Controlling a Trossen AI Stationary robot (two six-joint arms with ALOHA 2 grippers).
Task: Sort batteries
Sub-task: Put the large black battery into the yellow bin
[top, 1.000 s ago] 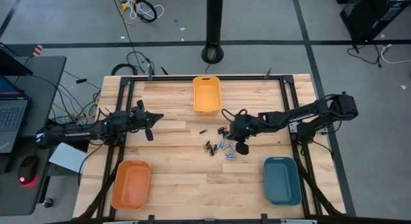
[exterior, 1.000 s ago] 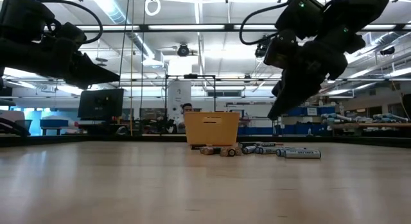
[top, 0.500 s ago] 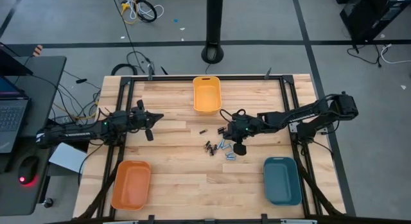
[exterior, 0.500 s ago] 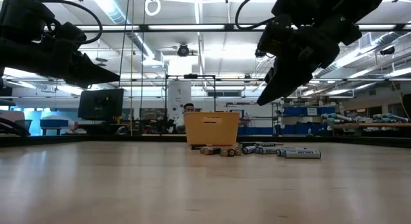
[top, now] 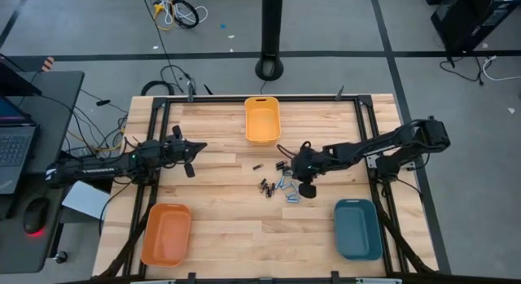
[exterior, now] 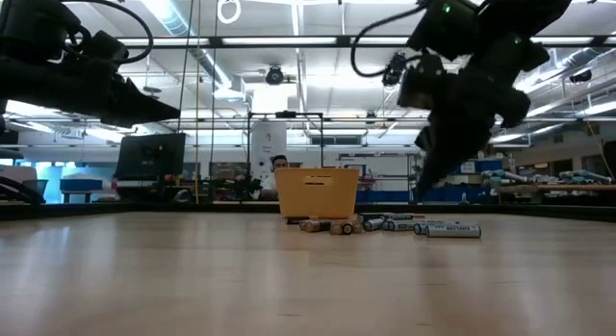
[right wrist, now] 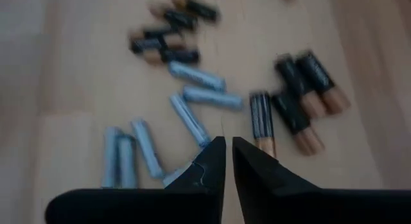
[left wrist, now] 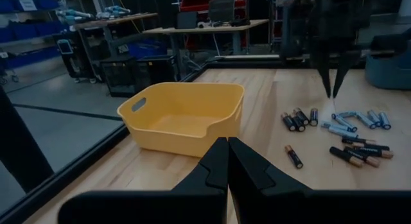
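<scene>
Bare desk (top: pixel 228 235) in front between an orange bin (top: pixel 166 233) and a teal bin (top: pixel 357 228), then batteries (top: pixel 281 185) clustered mid-desk under the right gripper (top: pixel 286 164), fingers parted by a narrow gap, left gripper (top: pixel 202 146) pressed shut well apart, yellow bin (top: pixel 262 120) at the far edge.
</scene>
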